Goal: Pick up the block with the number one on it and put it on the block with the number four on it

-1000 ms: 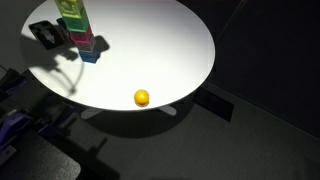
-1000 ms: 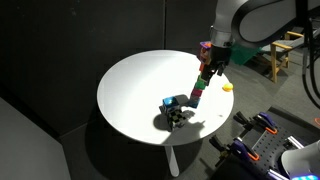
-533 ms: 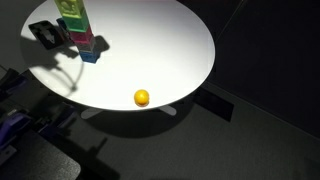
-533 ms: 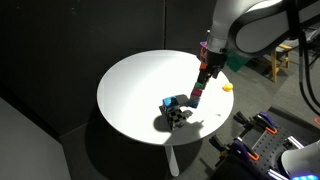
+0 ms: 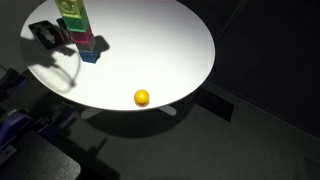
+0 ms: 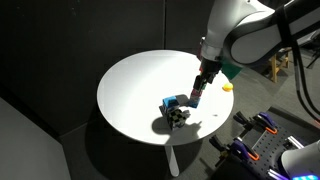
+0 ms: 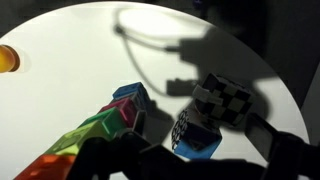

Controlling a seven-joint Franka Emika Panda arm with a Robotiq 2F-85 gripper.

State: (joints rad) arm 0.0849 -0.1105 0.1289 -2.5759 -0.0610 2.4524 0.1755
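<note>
A tall tower of coloured blocks (image 5: 76,26) stands on the white round table (image 5: 150,50); it also shows in the wrist view (image 7: 95,130). A blue block (image 6: 172,102) with dots on one face lies beside its foot, and it shows in the wrist view (image 7: 197,136) too. No numbers are legible. My gripper (image 6: 204,78) hangs above the table by the tower's upper part. In the wrist view its dark fingers (image 7: 195,165) stand wide apart with nothing between them.
A black-and-white checkered cube (image 7: 226,100) lies next to the blue block, seen also in both exterior views (image 6: 180,117) (image 5: 48,33). A small yellow ball (image 5: 142,97) sits near the table's edge. The surroundings are dark.
The arm has come lower and now covers the top of the tower in an exterior view. The blocks, cube and ball have not moved.
</note>
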